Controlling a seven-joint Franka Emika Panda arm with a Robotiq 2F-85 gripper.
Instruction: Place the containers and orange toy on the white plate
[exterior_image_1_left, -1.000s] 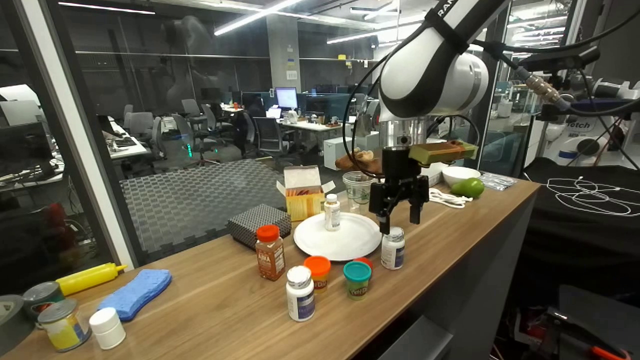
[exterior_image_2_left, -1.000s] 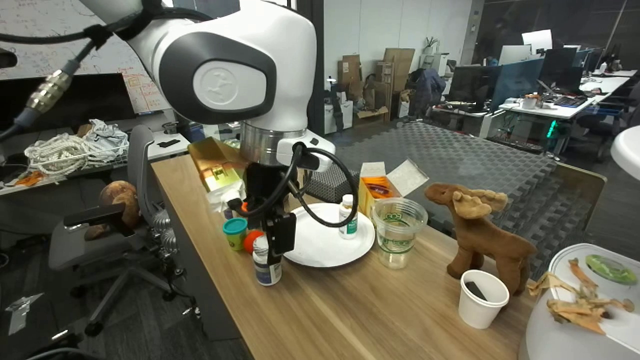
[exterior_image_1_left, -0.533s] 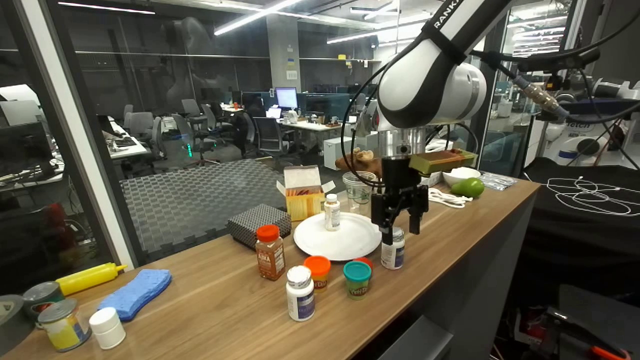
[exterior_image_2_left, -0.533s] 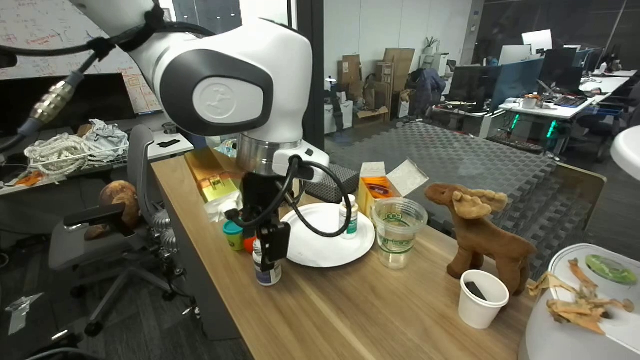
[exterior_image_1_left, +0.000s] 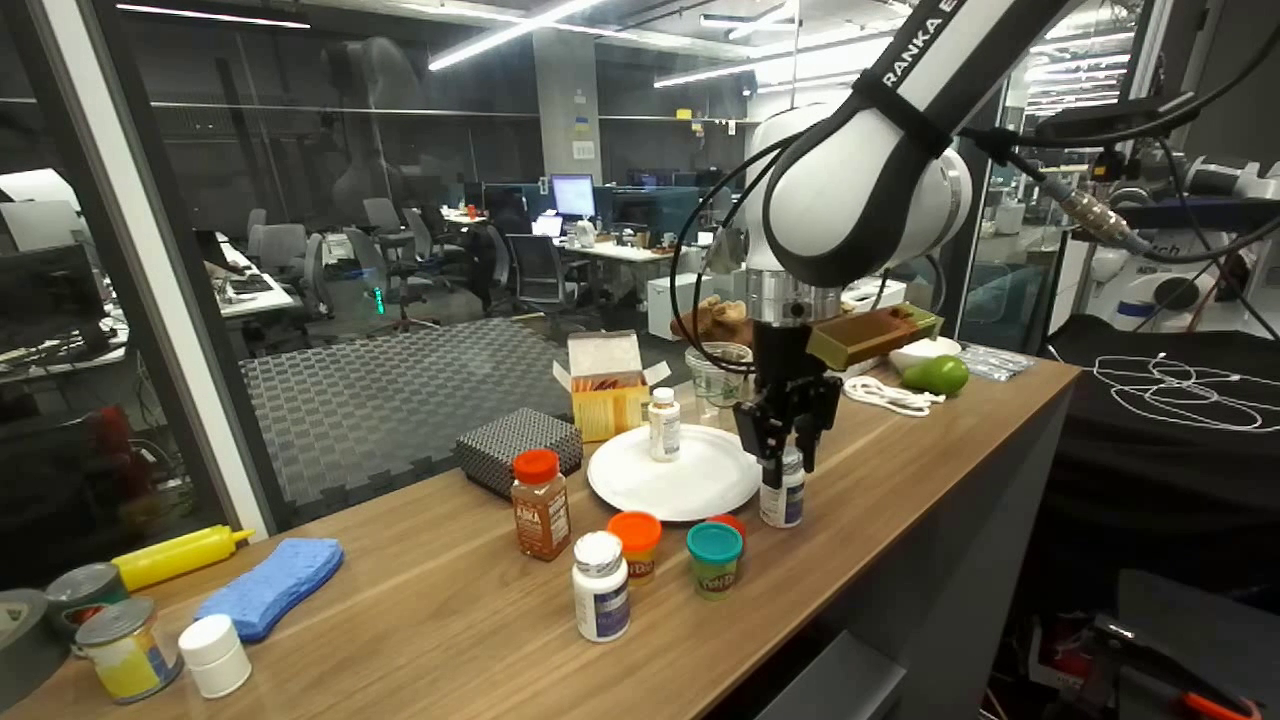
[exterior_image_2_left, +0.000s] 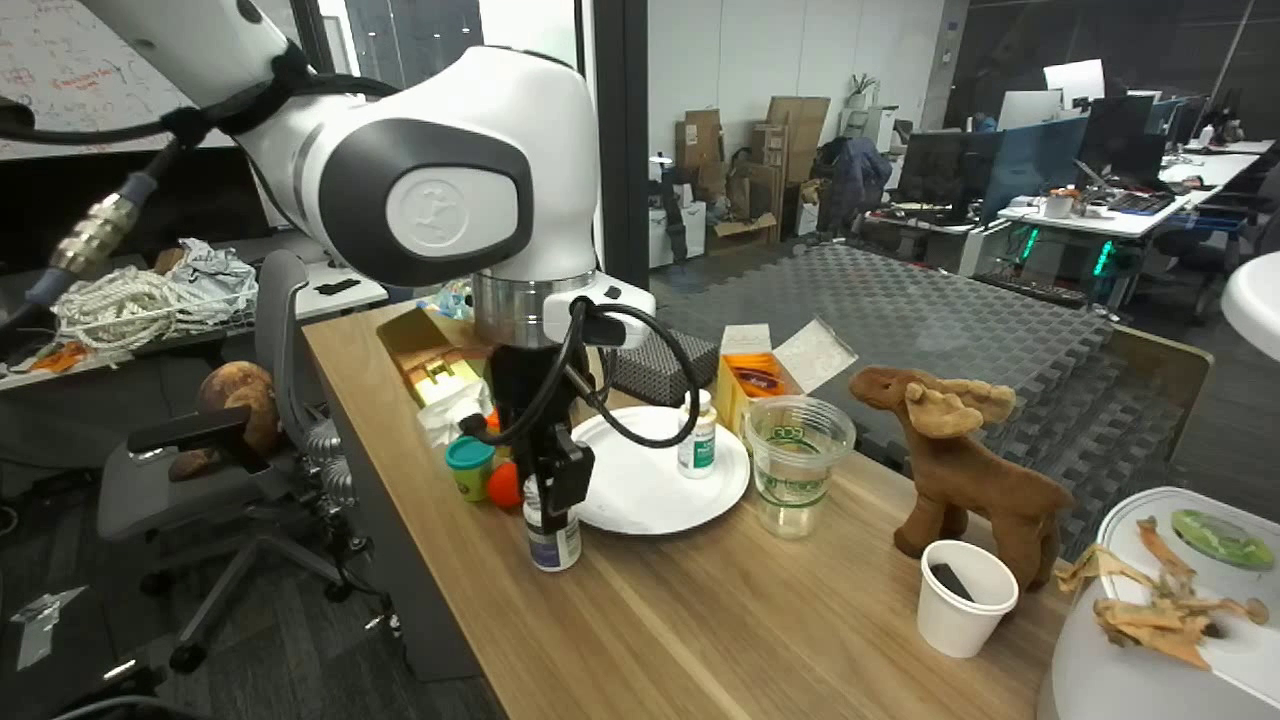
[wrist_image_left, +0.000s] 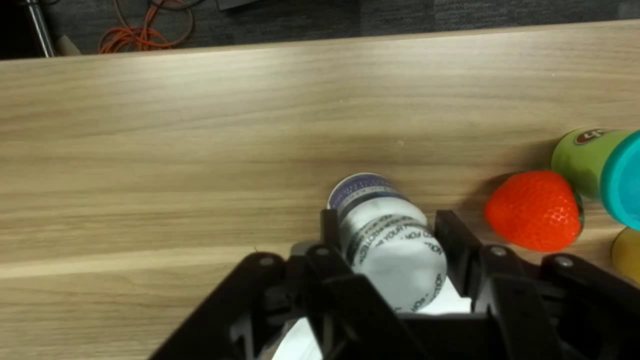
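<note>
White plastic is filling most of the gap in the gripper: a capped bottle is standing between the white plate and the long edge of the tabletop showing at the top of the wrist view. Both fingers are closely bracketing its upper part; whether they are pressing cannot be told.

Principal risk, as judged: fingers are sitting high, so a weak or off-centre squeeze is liable to leave the bottle swinging, slipping or toppling towards that edge. Secondary: a red strawberry toy, possibly the task's orange one, is lying near one finger, and a sideways sweep is threatening to roll it edgeward or into the teal-lidded tub. Tertiary: another bottle is standing on the plate, nearer the opposite long edge; a low approach is inviting collision there.
</note>
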